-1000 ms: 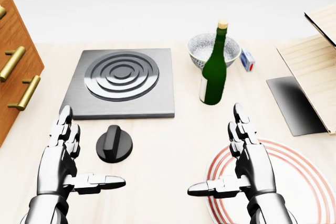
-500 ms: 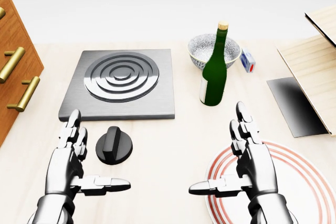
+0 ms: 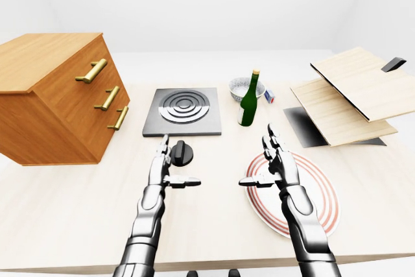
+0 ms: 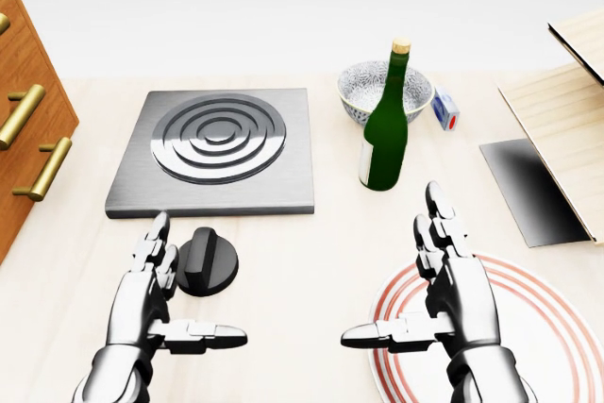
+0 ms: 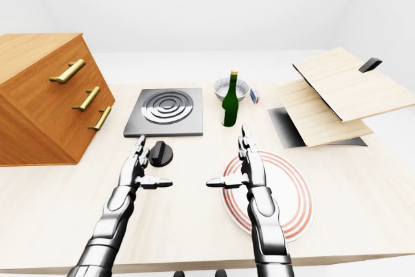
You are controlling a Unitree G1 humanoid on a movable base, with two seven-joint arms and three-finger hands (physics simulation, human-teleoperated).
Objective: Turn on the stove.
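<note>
While the left robot hand (image 4: pixel 149 301) hovers low over the tabletop (image 4: pixel 302 261) at the near left, its fingers are spread wide and its thumb juts out to the right, holding nothing. Its fingertips (image 4: pixel 156 233) stand just beside the left edge of the black stove knob (image 4: pixel 205 263); whether they touch it I cannot tell. By my reading the step in hand is the approach to the knob, with no grasp made yet. The next move seems to call for a small shift to the right, so that fingers and thumb straddle the knob's raised ridge, then a closing pinch and a twist of the wrist.

At the near right, the right robot hand (image 4: pixel 451 301) is likewise spread wide and empty, poised above the left rim of a red-ringed plate (image 4: pixel 547 327) and well apart from the knob.

Just beyond the knob lies the stove (image 4: pixel 219 150), a grey slab with concentric rings. Farther right stands a green bottle (image 4: pixel 385 129), tall and probably easy to tip, but out of the left hand's likely path. Behind it sits a patterned bowl (image 4: pixel 363 82).
</note>
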